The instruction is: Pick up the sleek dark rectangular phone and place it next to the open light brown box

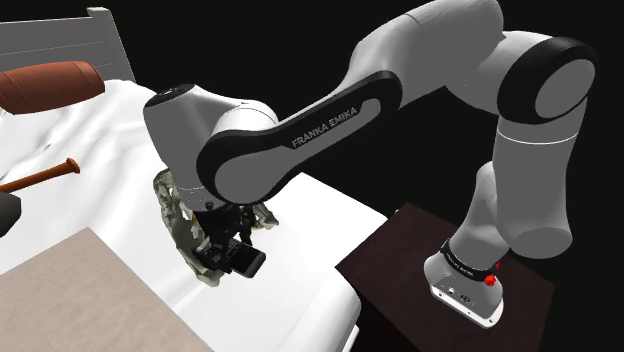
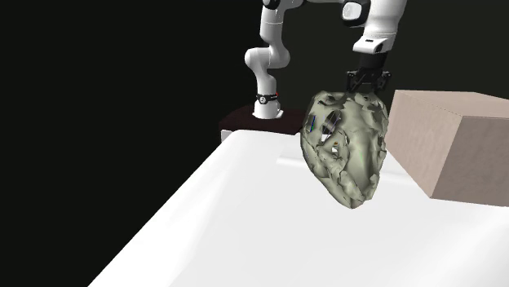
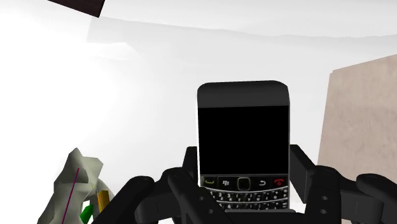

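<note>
Black two-finger gripper [image 3: 243, 167] clenches the dark rectangular keypad phone [image 3: 243, 127] by its long edges, probably for steady carrying; the light brown box [image 1: 90, 290] lies near, on the shoulder view's left.

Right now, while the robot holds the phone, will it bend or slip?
Probably no bending: the phone looks like a stiff, flat slab. It might slip, since its sides look smooth and the tool clasps only its keyboard end.
</note>
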Motion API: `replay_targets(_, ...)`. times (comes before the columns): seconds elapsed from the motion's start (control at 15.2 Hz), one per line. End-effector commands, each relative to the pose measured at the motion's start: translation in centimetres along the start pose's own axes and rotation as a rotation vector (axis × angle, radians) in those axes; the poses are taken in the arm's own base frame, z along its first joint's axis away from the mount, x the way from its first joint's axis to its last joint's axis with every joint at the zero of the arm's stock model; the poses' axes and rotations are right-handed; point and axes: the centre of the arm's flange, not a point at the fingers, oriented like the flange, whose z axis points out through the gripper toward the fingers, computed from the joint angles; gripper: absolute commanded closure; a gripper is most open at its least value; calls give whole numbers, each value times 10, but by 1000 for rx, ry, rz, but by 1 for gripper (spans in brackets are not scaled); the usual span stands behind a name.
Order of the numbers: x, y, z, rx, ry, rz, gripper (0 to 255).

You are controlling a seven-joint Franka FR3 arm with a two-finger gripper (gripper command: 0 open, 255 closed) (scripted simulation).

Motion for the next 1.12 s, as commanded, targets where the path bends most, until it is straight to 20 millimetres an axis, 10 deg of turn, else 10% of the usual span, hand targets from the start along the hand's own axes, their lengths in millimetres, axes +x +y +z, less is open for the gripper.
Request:
replay_targets(0.0,3,1,9,0,1,0,255)
replay_targets(1.06,21,1,92,0,1,0,255)
